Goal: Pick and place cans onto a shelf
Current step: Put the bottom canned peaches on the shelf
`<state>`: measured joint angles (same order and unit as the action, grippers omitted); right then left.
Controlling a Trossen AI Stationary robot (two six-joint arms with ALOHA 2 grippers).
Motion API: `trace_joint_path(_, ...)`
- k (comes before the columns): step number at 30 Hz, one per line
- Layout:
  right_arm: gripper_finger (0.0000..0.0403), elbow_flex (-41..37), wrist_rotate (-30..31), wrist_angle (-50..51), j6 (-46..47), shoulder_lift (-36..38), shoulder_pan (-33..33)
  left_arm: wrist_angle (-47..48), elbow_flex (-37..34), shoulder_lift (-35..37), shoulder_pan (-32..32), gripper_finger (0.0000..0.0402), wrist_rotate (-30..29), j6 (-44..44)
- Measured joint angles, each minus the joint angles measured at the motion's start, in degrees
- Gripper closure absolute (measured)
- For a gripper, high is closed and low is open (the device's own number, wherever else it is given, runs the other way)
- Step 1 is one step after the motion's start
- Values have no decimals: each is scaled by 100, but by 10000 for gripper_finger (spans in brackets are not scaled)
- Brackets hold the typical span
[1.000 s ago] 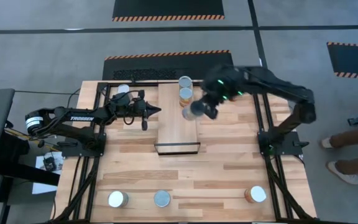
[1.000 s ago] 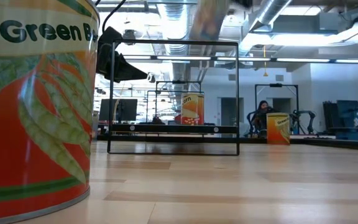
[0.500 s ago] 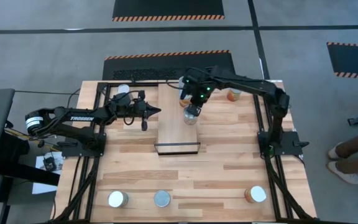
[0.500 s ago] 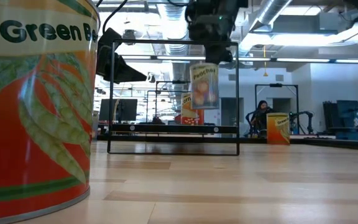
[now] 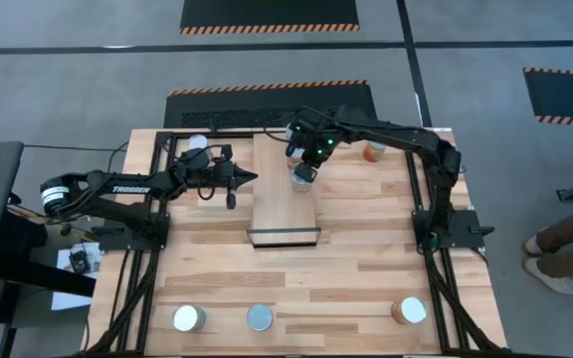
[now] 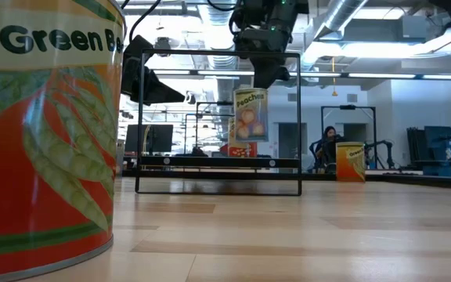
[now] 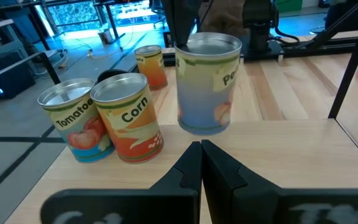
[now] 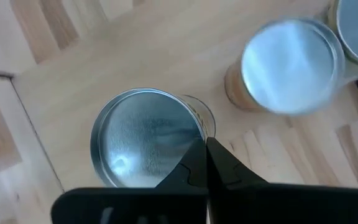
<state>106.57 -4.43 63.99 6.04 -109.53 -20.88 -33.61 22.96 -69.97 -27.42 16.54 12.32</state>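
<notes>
Silver-topped peaches can (image 6: 250, 114) hangs above the shelf (image 5: 285, 204), just beside the corn can (image 7: 128, 117); we judge the right gripper (image 5: 304, 159) is clamped on it for placing. Left gripper (image 5: 239, 178), fingers together, waits beside the shelf.

Under the right gripper (image 5: 303, 165) hangs the peaches can (image 6: 250, 114): pale blue label, peach-orange fruit, silvery top. Left of it from the left gripper (image 7: 201, 163), the corn can (image 7: 127, 117) shows orange and white with a green band; beside that, the tomatoes can (image 7: 73, 119), white with red fruit. The shelf (image 5: 282, 214) is pale wood, dark-edged. Nearest, the green beans can (image 6: 45, 129): orange, green leaves.
</notes>
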Motion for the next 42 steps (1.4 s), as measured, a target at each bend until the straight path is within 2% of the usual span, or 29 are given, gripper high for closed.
trace_joint_path(10,397,-896,120,-582,938,156,17,64,0,0,0,401,2,-3)
trace_joint_path(19,396,-943,463,-624,1113,218,4,68,0,1,0,401,1,-7)
trace_joint_path(28,393,-943,462,-786,1107,215,10,70,0,1,0,401,1,-10)
trace_joint_path(42,343,-943,753,-793,1023,213,6,72,0,2,0,401,2,-10)
